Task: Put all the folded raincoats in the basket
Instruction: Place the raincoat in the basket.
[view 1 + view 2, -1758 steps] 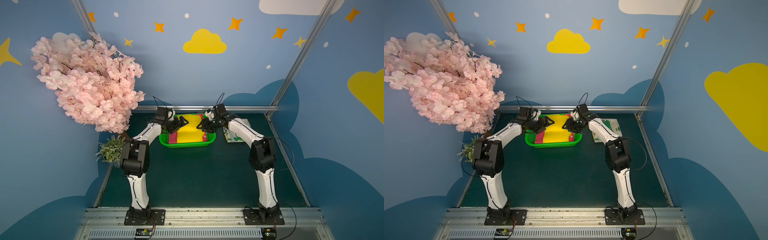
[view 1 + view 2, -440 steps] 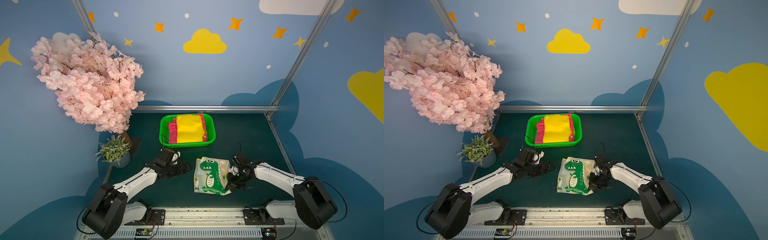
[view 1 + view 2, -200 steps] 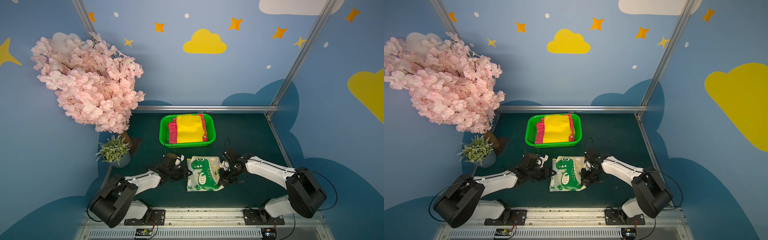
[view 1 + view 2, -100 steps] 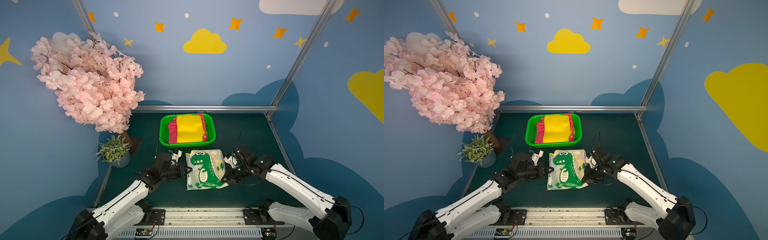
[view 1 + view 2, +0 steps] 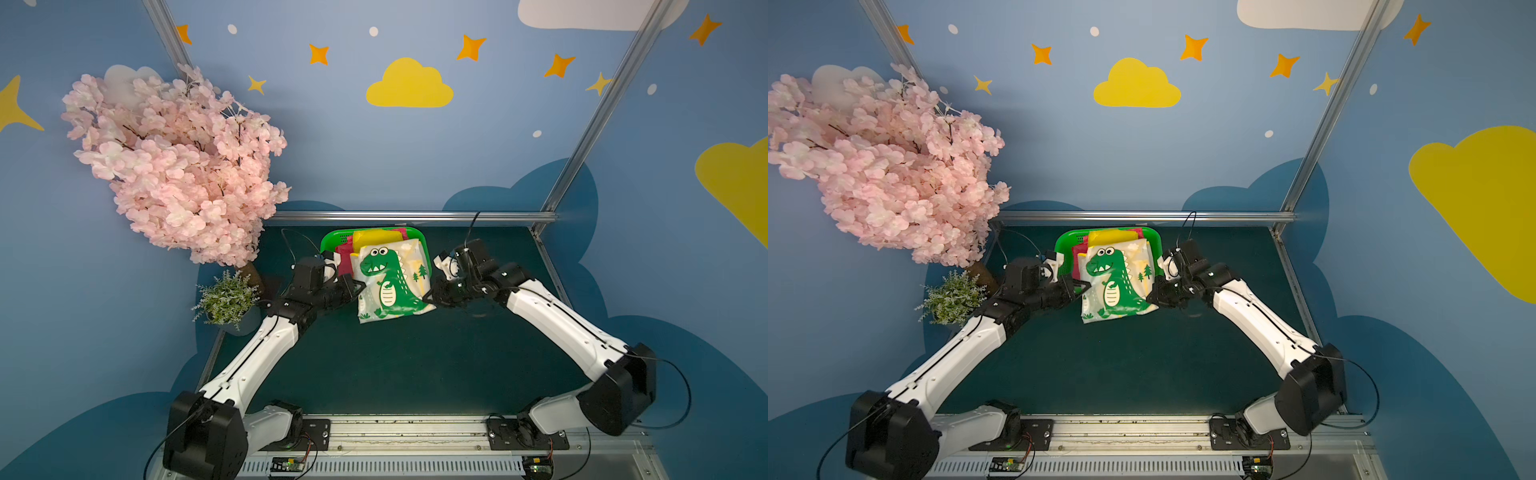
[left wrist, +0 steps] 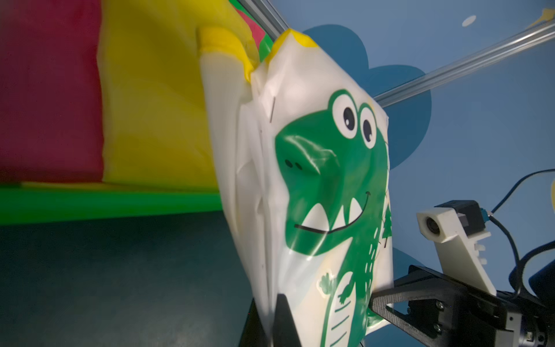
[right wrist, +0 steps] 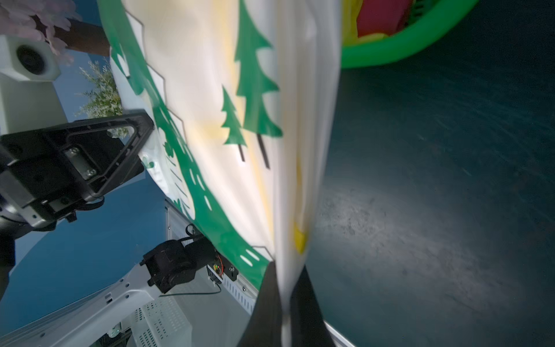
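Dark green matte tabletop (image 5: 395,365) shown in both top views, bounded at far edge by aluminium rail (image 5: 411,216). Bright green basket (image 5: 331,241) set flat on it at far middle, just before rail. Small potted plant (image 5: 226,297) placed at left edge. Blossom tree trunk (image 5: 252,271) stood just behind plant. Faint scuffs seen on tabletop (image 7: 435,195) in right wrist view.

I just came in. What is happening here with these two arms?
Both arms hold a folded raincoat with a green dinosaur print. The left gripper pinches one side edge, the right gripper the opposite one. It hangs above the table, reaching over the basket, which holds a yellow and red folded piece. It is not yet laid inside.
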Tool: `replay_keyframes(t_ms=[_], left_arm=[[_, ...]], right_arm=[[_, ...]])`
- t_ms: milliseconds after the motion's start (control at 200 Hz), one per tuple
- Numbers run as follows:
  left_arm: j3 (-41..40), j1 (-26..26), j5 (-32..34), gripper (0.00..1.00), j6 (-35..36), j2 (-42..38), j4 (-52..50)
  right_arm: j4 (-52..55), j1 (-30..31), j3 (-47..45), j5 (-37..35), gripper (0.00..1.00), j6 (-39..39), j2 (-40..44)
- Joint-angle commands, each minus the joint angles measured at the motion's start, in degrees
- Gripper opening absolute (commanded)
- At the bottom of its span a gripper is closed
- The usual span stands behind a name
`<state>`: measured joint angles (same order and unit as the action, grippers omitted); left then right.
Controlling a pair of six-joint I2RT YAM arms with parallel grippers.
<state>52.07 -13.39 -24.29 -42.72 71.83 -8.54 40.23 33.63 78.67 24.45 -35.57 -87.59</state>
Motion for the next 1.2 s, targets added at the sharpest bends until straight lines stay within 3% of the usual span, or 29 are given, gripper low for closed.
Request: replay_keyframes(t_ms=[0,340,831,886,941,1081,1121,1191], left_arm=[[6.5,3.5,1.0,0.02,6.0,5.7,-2.6],[22.8,9.1,-2.3,0.02,10.8,26.4,-6.5],[34.0,9.9,-2.2,0.02,13.8,40.5,-10.3],[34.0,9.9,-2.3,0.03,14.1,40.7,-10.5],[33.8,10.0,-2.2,0.16,14.4,40.6,-10.7],[33.8,10.1,-1.6,0.74,15.2,38.4,-11.4],[34.0,10.1,-1.5,0.98,15.6,37.5,-11.8],[34.6,10.1,-1.5,1.0,16.2,35.6,-12.5]], right_arm=[[-0.5,-2.3,7.0,0.9,0.0,1.9,-6.3],[-2.9,-4.2,20.9,1.3,0.0,1.2,-24.6],[-3.9,-6.4,26.0,1.5,0.0,1.0,-34.3],[-3.6,-6.4,26.2,1.5,0.12,1.4,-34.6],[-3.2,-6.4,26.2,1.6,0.29,1.6,-34.5],[-3.1,-6.5,25.0,0.3,0.52,2.6,-31.2],[-3.1,-6.5,24.6,-0.4,0.54,3.0,-29.7],[-2.8,-6.6,23.8,-1.4,0.55,3.6,-27.3]])
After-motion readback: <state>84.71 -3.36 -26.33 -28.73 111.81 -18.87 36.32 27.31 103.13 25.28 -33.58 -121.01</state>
